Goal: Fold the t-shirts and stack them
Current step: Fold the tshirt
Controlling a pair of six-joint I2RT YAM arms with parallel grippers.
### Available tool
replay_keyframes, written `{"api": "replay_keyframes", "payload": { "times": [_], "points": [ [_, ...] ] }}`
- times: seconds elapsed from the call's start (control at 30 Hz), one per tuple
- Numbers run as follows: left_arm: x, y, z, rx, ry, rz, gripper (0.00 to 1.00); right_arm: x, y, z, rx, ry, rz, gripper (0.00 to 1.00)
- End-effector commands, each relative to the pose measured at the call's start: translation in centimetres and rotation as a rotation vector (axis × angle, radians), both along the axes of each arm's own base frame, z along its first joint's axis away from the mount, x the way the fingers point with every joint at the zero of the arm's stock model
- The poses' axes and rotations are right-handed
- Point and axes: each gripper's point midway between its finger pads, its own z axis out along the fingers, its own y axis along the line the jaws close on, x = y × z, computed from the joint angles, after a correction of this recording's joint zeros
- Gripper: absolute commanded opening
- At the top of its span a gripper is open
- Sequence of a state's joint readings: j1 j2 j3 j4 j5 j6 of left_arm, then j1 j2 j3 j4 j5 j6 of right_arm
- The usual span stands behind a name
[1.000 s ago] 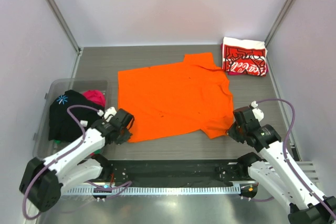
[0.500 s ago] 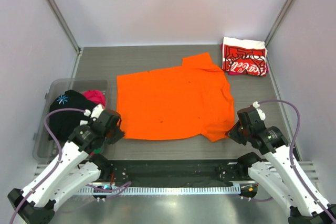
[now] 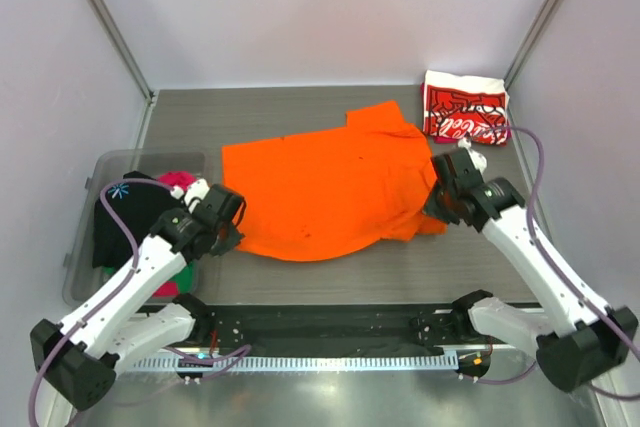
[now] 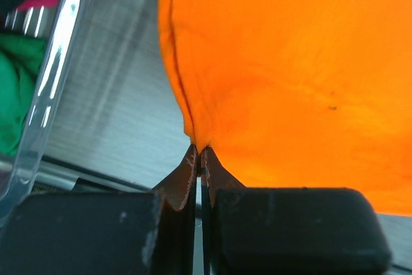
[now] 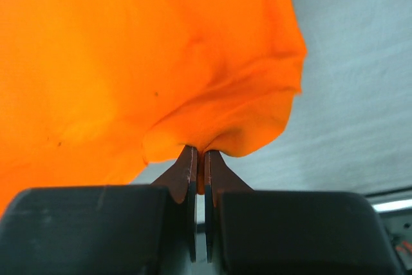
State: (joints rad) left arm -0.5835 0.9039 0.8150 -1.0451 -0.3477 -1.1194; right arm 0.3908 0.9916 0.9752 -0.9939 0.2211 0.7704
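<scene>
Status from my remote seat, folks. Bright orange soft-cloth t-shirt [image 3: 330, 187] is lying in the middle of the grey wood-grain table [image 3: 300, 107], mostly spread out, with one sleeve poking toward the far right. Its near edge is bunched and raised a bit at both ends, and I've got an arm on each of them.

Left gripper [image 4: 198, 156] is pinching the near-left corner of the orange tee. On the left wrist cam the two brown finger pads [image 4: 187, 175] are pressed together with just the hem squeezed between them, and the fabric fans out from that pinch. Right gripper [image 5: 198, 154] has the same kind of hold on the near-right side: pads together, a puckered fold of orange clamped in the tips, cloth draping off to the left and grey tabletop showing on the right. From the top cam the right arm reaches well out over the table, with its wrist just beside the shirt's right edge.

Other stuff: a folded red-and-white t-shirt with white Coca-Cola script [image 3: 464, 107] sits in the far right corner, apart from the orange one. A clear plastic bin [image 3: 140, 155] is on the left side of the table, holding a black garment [image 3: 125, 212] with a light-blue star-like print, something pink [image 3: 178, 182] and something green [image 4: 16, 101]. The left arm crosses over the bin's near-right corner.
</scene>
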Motion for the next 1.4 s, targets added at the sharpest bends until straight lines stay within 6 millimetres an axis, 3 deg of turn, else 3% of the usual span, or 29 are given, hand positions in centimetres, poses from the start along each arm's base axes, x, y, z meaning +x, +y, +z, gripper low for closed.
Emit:
{"api": "replay_keyframes", "payload": {
  "times": [0.0, 0.07, 0.13, 0.17, 0.47, 0.77, 0.97, 1.0, 1.03, 1.07, 1.1, 1.2, 1.23, 1.27, 1.33, 1.37],
  "points": [
    [3.2, 0.3, 1.7, 0.035, -0.074, 0.002, 0.00, 5.5, 0.2, 2.9, -0.104, -0.113, 0.033, 0.01],
    [3.9, 0.4, 1.0, 0.059, -0.040, -0.009, 0.00, 7.6, 0.5, 4.1, -0.136, -0.135, 0.054, 0.01],
    [4.8, 0.9, 1.0, 0.072, -0.029, 0.000, 0.00, 9.3, 0.4, 3.4, -0.191, -0.101, 0.059, 0.01],
    [5.1, 1.1, 0.6, 0.080, -0.011, 0.001, 0.00, 10.5, 0.5, 4.5, -0.208, -0.125, 0.071, 0.01],
    [8.7, 2.6, -1.1, 0.068, 0.034, 0.039, 0.00, 17.6, 0.7, 3.6, -0.284, -0.081, 0.125, 0.01],
    [10.7, 2.9, -3.7, 0.059, 0.096, 0.052, 0.00, 22.0, 1.2, 1.9, -0.318, -0.046, 0.194, 0.01],
    [12.7, 3.6, -4.9, 0.050, 0.149, 0.078, 0.01, 24.7, 1.9, -0.2, -0.346, -0.014, 0.252, 0.01],
    [13.0, 3.3, -5.2, 0.027, 0.163, 0.072, 0.03, 25.4, 1.8, -0.6, -0.350, -0.010, 0.260, 0.13],
    [13.5, 3.0, -5.4, 0.002, 0.174, 0.064, 0.07, 26.0, 1.9, -3.0, -0.359, 0.045, 0.278, 0.37],
    [14.6, 3.0, -4.9, -0.028, 0.178, 0.066, 0.09, 27.3, 1.9, -2.0, -0.364, 0.019, 0.275, 0.64],
    [14.8, 2.0, -5.8, -0.083, 0.234, 0.040, 0.12, 27.8, 1.5, -2.2, -0.370, 0.032, 0.269, 0.99],
    [15.9, 1.2, -4.3, -0.120, 0.228, 0.011, 0.34, 27.8, 0.3, -1.8, -0.369, 0.060, 0.226, 1.00],
    [15.9, 0.8, -3.7, -0.144, 0.216, 0.000, 0.49, 27.6, -0.1, -1.5, -0.352, 0.048, 0.203, 1.00],
    [15.6, 1.0, -3.5, -0.139, 0.210, 0.005, 0.55, 26.0, -0.5, -1.1, -0.338, 0.051, 0.197, 1.00],
    [15.3, 1.6, -2.2, -0.114, 0.159, 0.014, 0.68, 25.0, -0.6, -0.8, -0.291, 0.016, 0.163, 1.00],
    [14.5, 1.8, -2.3, -0.107, 0.164, 0.015, 0.69, 22.7, -1.5, -2.7, -0.285, 0.070, 0.152, 1.00]
  ]
}}
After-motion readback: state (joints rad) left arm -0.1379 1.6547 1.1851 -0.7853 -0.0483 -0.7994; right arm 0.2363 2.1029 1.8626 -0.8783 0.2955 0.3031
